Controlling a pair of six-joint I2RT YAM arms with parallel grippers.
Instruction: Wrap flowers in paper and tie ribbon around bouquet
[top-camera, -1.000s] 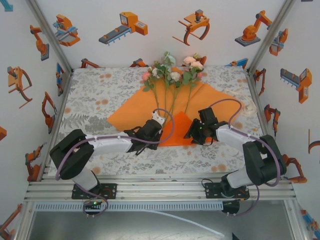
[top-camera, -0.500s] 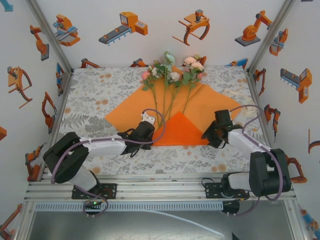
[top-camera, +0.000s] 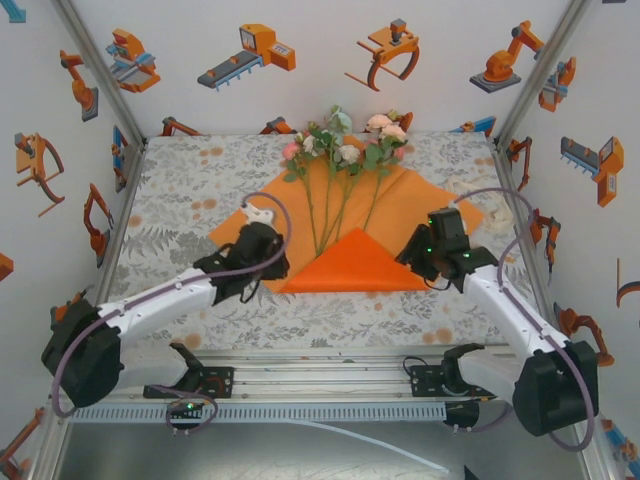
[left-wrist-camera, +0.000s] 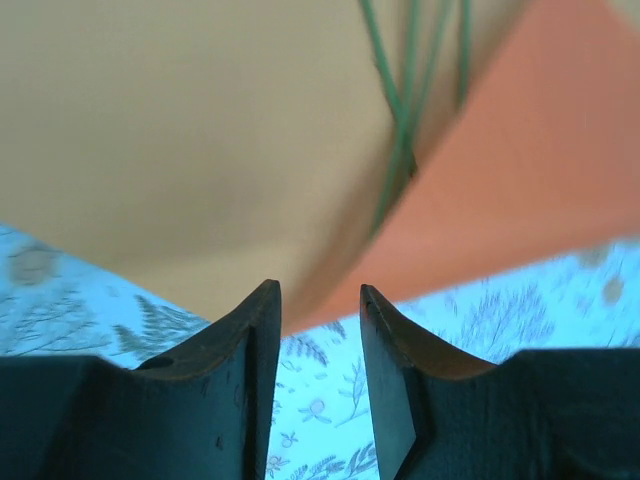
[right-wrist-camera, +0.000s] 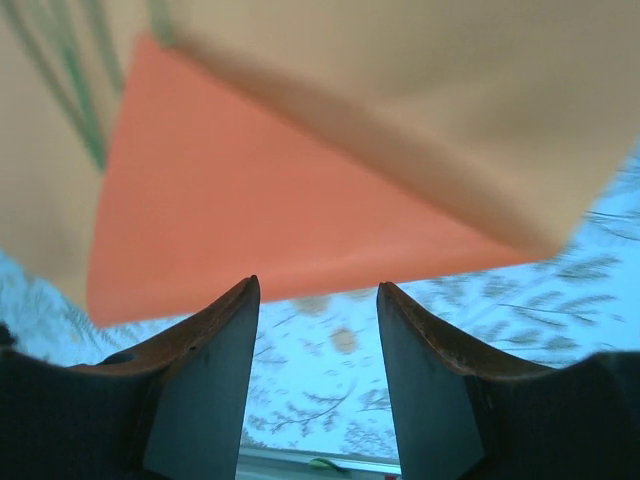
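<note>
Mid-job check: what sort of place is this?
Likely a lab robot cell, not a flower shop: aluminium frame, white walls printed with robot pictures, floral tablecloth under the paper and flowers.

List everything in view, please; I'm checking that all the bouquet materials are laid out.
tablecloth: one, pale with grey leaf print, spread across the work surface
flowers: several, pink, peach and white blooms on green stems, far middle of the tablecloth, stems lying on the paper
paper: one sheet, orange, middle of the tablecloth, near corner folded up over the stem ends
ribbon: one, cream-white, bunched at the right edge, beyond the paper's right corner
wall stickers: many, orange and grey robot pictures, on the white walls
left gripper: one, black, open, at the paper's near left edge
right gripper: one, black, open, at the paper's near right edge
</note>
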